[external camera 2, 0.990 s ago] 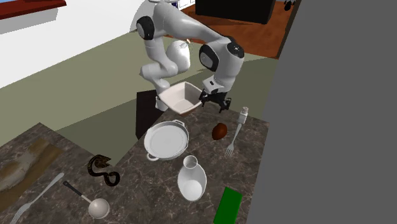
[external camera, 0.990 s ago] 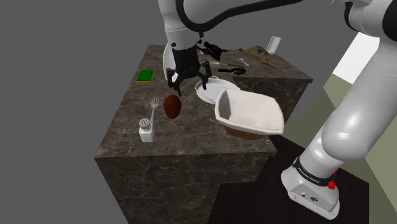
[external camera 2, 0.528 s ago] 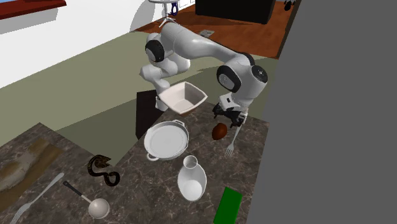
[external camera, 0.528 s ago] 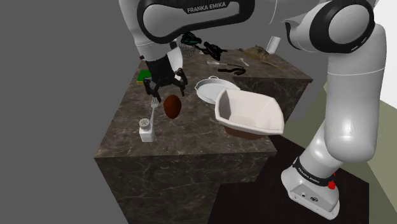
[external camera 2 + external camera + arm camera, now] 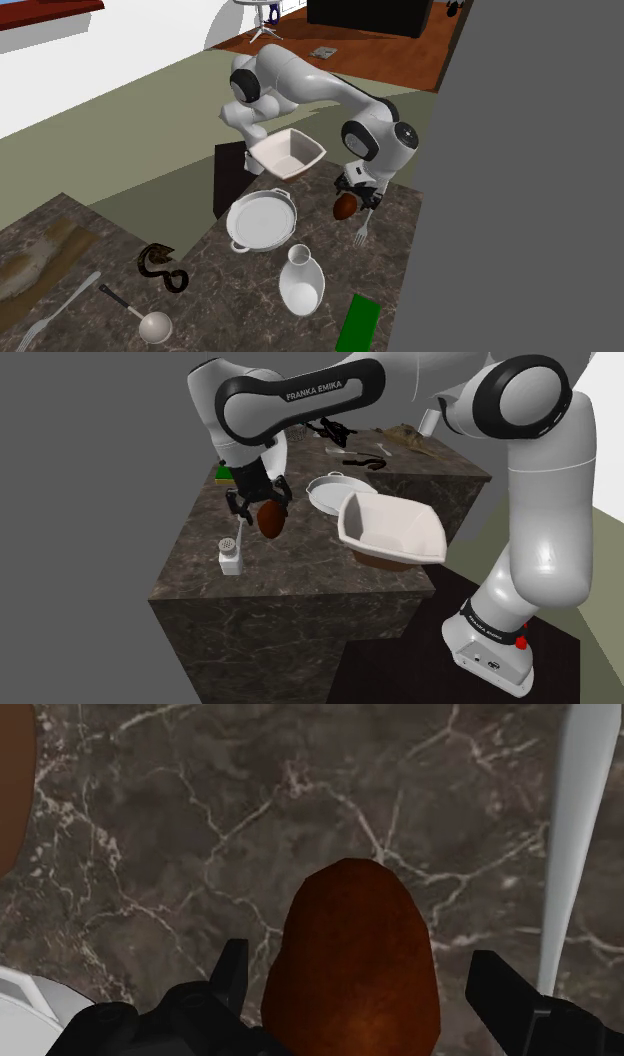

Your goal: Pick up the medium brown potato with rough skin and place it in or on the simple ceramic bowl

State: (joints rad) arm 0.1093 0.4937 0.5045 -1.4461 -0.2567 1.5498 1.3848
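- Your gripper (image 5: pixel 258 502) hangs low over the dark marbled counter (image 5: pixel 300 567), pointing down, right over the brown potato (image 5: pixel 270 520).
- In the wrist view, the two black fingers (image 5: pixel 232 969) are spread, with the potato (image 5: pixel 352 964) lying between them on the counter (image 5: pixel 200 824). There is a clear gap between the potato and one finger. The other finger is very near it, and you cannot tell whether it touches.
- Nothing is pinched, and the potato rests on the stone.
- In the shoulder view, the white squarish bowl (image 5: pixel 400 532) sits at 3 o'clock from the potato, near the counter's edge and well apart from it.
- A white two-handled dish (image 5: pixel 330 492) lies at 2 o'clock from the potato, between it and the bowl's far side.
- A small white shaker (image 5: pixel 231 555) stands at 7 o'clock from the potato, nearby.
- In the second exterior view, the gripper (image 5: pixel 355 195) is just above the potato (image 5: pixel 345 206). The bowl (image 5: pixel 290 155) is at 10 o'clock from the potato and the dish (image 5: pixel 261 220) at 9 o'clock.
- A white fork (image 5: pixel 365 228) lies just beside the potato, between 4 and 5 o'clock. Its handle (image 5: pixel 570 854) runs just outside one finger in the wrist view.
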